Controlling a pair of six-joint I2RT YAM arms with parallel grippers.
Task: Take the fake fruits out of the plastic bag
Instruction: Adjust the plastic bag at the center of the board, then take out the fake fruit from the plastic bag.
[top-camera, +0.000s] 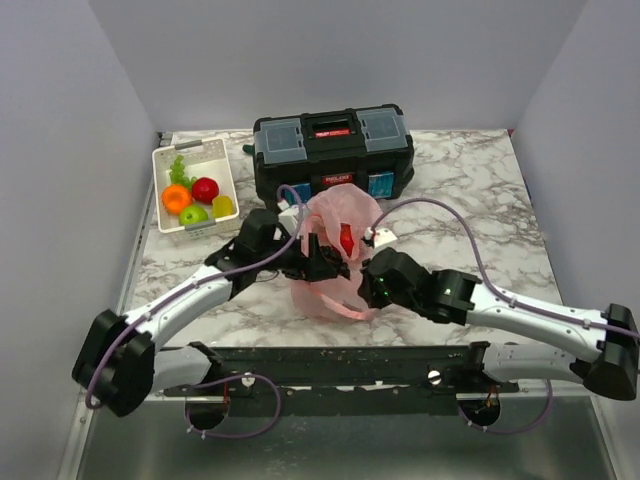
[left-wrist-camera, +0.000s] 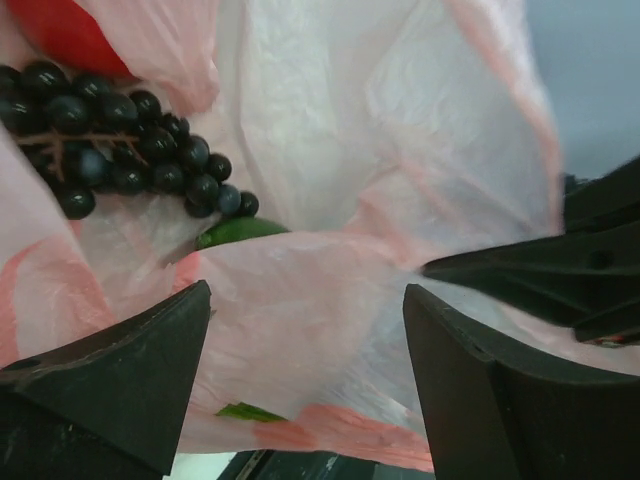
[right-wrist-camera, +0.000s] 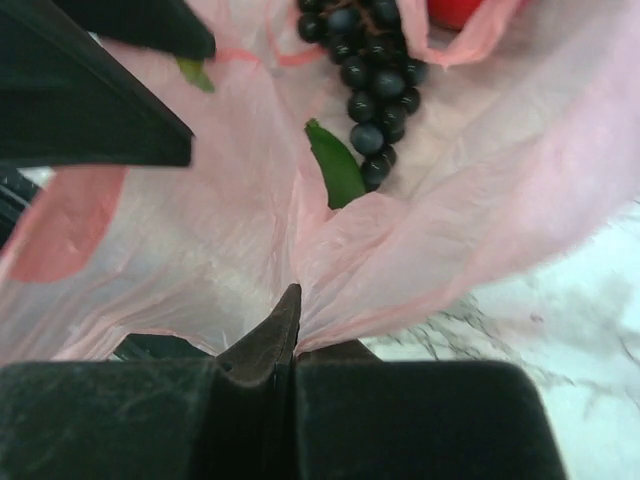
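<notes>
item: plastic bag (top-camera: 355, 205), pink and translucent, set at the centre of the bench (top-camera: 470, 190) just below the black toolbox (top-camera: 333, 150) in the top view.

contents seen: dark purple grapes (left-wrist-camera: 110, 140) are lodged in the bag's folds at the upper left of the left wrist view, with a green leaf (left-wrist-camera: 240, 230) beside them. a glossy red object (left-wrist-camera: 60, 30) is seen above the grapes; whether it is a fruit cannot be told.

removed, as judged: orange (top-camera: 176, 198), red apple (top-camera: 205, 189), green apple (top-camera: 193, 214) and lemon (top-camera: 223, 206) are held in the white basket (top-camera: 158, 195) at the upper left of the top view, beside a light green grape bunch (top-camera: 178, 170), well apart from the bag.

left claw (left-wrist-camera: 308, 292): spread wide, nothing gripped, a fold of bag film lying between its fingers, grapes beyond it.

right claw (right-wrist-camera: 293, 310): closed tight on a pinch of bag film at the lower centre of its view, the bag's mouth being held by it.

status: task is judged mostly done. the grapes, and possibly the red object, are left to be taken out.
</notes>
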